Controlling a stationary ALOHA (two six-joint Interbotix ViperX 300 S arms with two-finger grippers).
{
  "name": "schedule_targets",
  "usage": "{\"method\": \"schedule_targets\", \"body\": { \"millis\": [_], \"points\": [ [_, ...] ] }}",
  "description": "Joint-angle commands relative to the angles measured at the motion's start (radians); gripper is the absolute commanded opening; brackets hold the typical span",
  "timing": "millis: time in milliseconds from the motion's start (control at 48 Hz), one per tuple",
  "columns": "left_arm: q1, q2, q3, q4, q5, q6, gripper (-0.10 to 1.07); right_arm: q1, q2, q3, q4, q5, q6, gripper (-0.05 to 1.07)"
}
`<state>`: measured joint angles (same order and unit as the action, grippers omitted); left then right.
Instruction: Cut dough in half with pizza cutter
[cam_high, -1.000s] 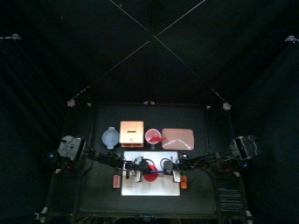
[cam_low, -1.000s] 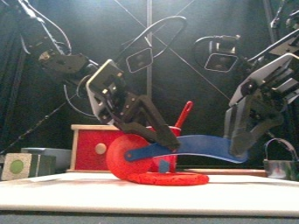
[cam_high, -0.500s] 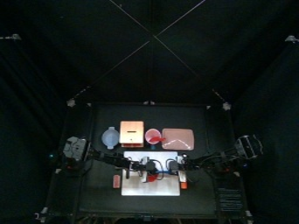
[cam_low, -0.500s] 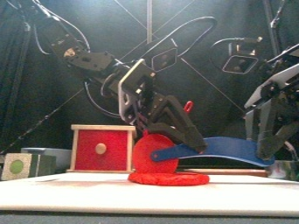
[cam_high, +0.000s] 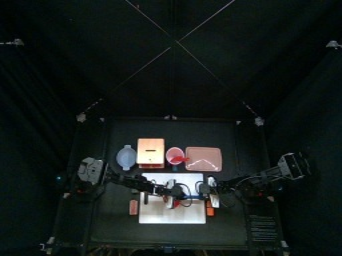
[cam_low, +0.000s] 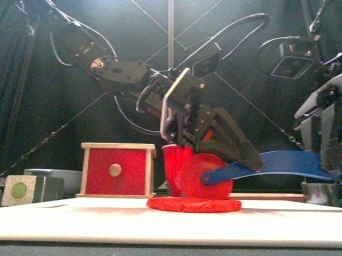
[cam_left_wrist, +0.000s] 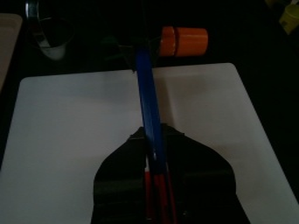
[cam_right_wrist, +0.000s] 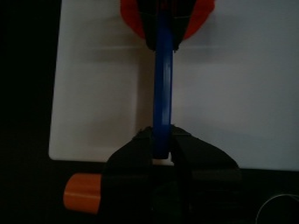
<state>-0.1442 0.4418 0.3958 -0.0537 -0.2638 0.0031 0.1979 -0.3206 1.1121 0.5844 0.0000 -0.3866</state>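
The dough lies flat and red on the white board. An upright red piece stands on it; whether that is dough or part of the tool I cannot tell. The pizza cutter's blue handle runs level from that piece to the right. My left gripper is shut on one end of the handle, with red showing between its jaws. My right gripper is shut on the other end of the handle, which reaches to the dough.
Orange blocks sit just off the board's edges. Behind the board stand a red-fronted wooden box, a small red cup and a pink tray. A green block sits at the far left.
In the front view my left gripper and the upright red piece have shifted right across the dough. The blue handle and my right gripper have also shifted right, toward the picture's edge.
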Motion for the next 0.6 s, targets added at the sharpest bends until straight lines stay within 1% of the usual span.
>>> {"method": "schedule_targets", "body": {
  "millis": [0, 333, 583],
  "points": [
    [-0.002, 0.017, -0.031, 0.017, 0.012, 0.003, 0.38, 0.0, -0.057, -0.018, -0.006, 0.006, -0.005, 0.38],
    [0.003, 0.067, -0.091, 0.021, 0.02, 0.003, 0.38, 0.0, -0.126, 0.012, -0.008, 0.064, -0.003, 0.38],
    [0.017, 0.103, -0.138, 0.044, 0.02, 0.003, 0.38, -0.006, -0.184, 0.034, -0.008, 0.118, -0.003, 0.38]
  ]
}}
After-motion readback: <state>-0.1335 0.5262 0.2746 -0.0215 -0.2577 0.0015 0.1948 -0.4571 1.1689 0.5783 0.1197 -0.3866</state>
